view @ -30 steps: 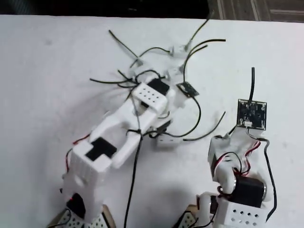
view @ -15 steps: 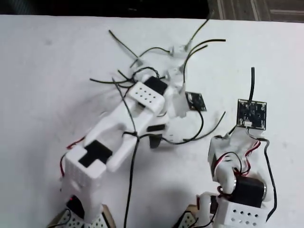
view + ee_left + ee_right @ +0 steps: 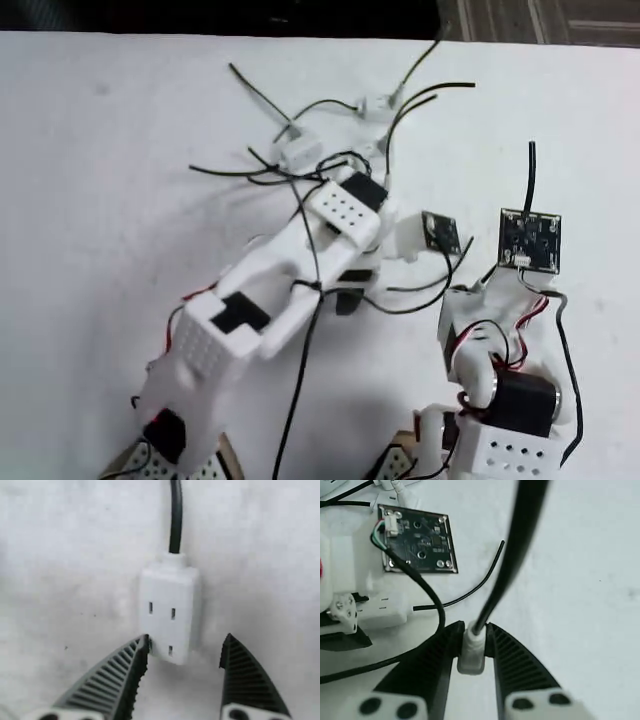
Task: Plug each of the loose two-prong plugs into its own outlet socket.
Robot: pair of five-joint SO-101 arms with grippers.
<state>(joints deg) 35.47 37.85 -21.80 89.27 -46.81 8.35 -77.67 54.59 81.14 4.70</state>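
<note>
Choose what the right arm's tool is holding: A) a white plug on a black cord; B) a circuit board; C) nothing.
A: in the right wrist view the right tool is shut on a white plug, its black cord rising from it.

Bright, even overhead light; soft shadows.

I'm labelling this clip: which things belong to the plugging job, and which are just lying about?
Job: socket, inside the open left gripper; plug, clamped in the right gripper; another white corded block.
Not the job: circuit board; table.
</note>
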